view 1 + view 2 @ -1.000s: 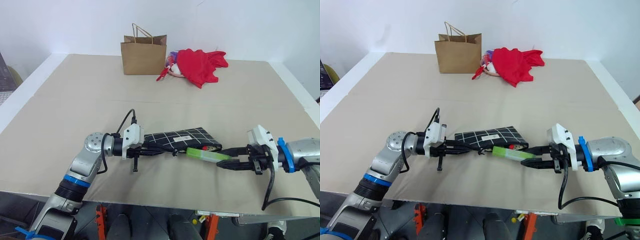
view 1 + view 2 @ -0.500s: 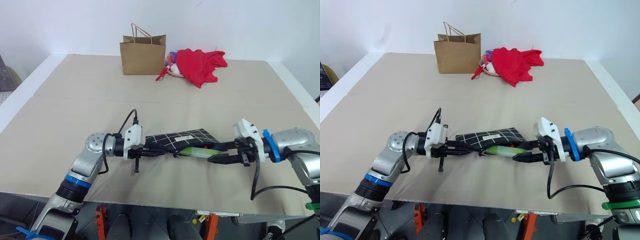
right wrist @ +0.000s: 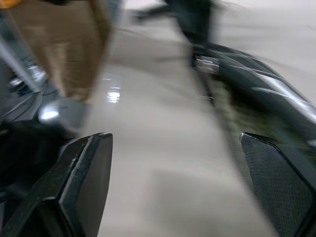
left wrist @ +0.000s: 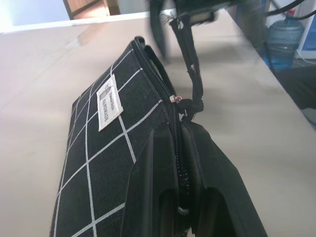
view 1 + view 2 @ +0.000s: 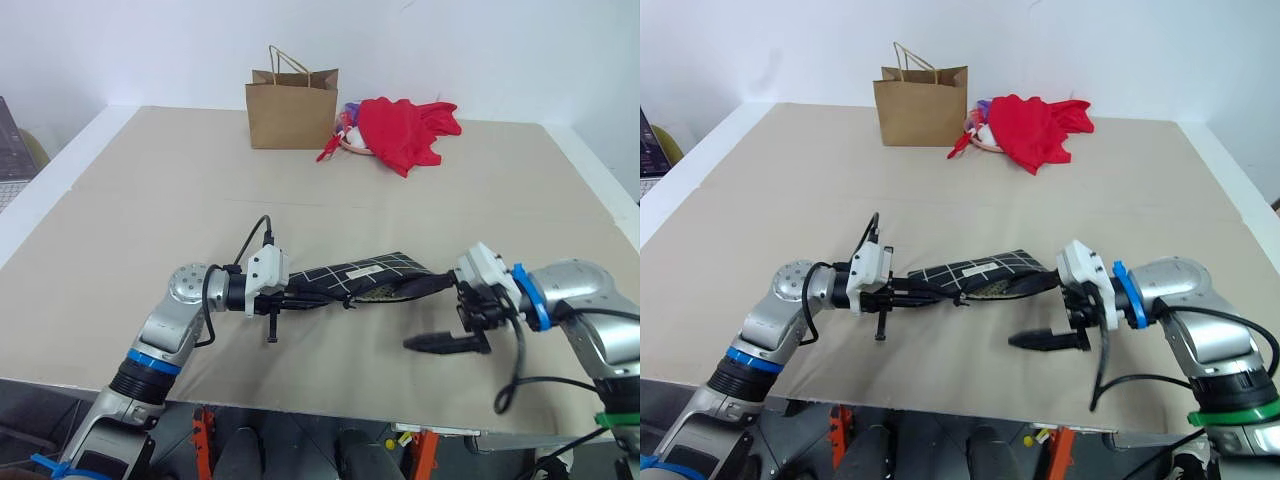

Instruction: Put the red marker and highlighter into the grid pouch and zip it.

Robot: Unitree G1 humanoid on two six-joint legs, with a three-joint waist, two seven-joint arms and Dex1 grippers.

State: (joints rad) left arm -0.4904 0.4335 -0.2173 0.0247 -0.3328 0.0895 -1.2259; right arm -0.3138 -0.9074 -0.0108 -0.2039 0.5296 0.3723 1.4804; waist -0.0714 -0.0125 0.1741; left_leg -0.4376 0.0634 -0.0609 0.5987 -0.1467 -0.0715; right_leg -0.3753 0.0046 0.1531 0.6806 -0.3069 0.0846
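1. Left wrist view: the left gripper (image 4: 178, 197) is seen clamped on the zipper edge of the grid pouch (image 4: 113, 148).
2. The pouch is just above the table (image 5: 150, 210), held only by the left gripper, its far end sagging open.
3. The right gripper (image 5: 445, 315) is spread wide and empty, one finger (image 5: 440, 343) below the pouch's open end.
4. Something pale green is glimpsed inside the opening.

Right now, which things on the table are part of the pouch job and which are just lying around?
Part of the job:
- grid pouch, one end held in the left gripper, jaws shut on it
- right gripper, jaws open, at the pouch's other end

Lying about:
- brown paper bag
- red cloth
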